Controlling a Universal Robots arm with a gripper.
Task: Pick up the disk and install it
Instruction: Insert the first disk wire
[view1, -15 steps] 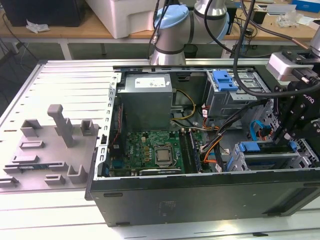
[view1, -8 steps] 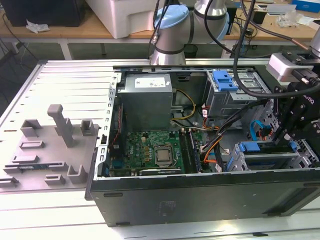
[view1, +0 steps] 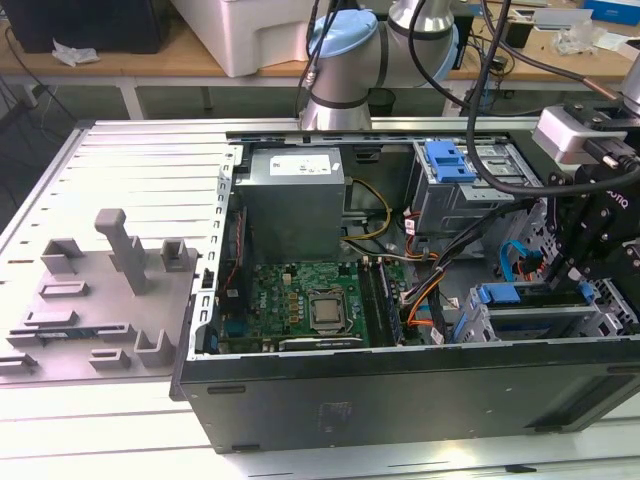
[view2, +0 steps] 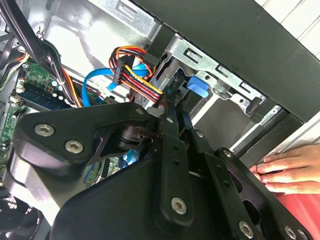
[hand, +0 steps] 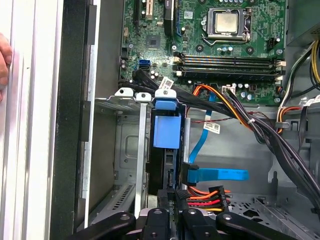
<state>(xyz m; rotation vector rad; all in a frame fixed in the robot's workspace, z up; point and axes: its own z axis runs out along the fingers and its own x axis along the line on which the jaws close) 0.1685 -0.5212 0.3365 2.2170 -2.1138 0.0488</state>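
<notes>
Exterior view, lower right of the frame: your gripper (view1: 578, 262) sits low over the lower drive cage (view1: 535, 312) inside the open computer case (view1: 400, 385). In the first wrist view the disk (hand: 166, 131) stands on edge in the cage slot, centre frame, blue carrier tab up; I cannot tell whether the jaws grip it. Risks: SATA cable (hand: 220, 174) and power leads (hand: 202, 192) crowd the fingers, so snagging is likely; a person's hand (view2: 290, 170) rests on the table beside the case.

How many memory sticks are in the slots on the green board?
2 memory sticks, side by side beside the processor socket: one nearer the socket, the other just beyond. More may be hidden under cables.
</notes>
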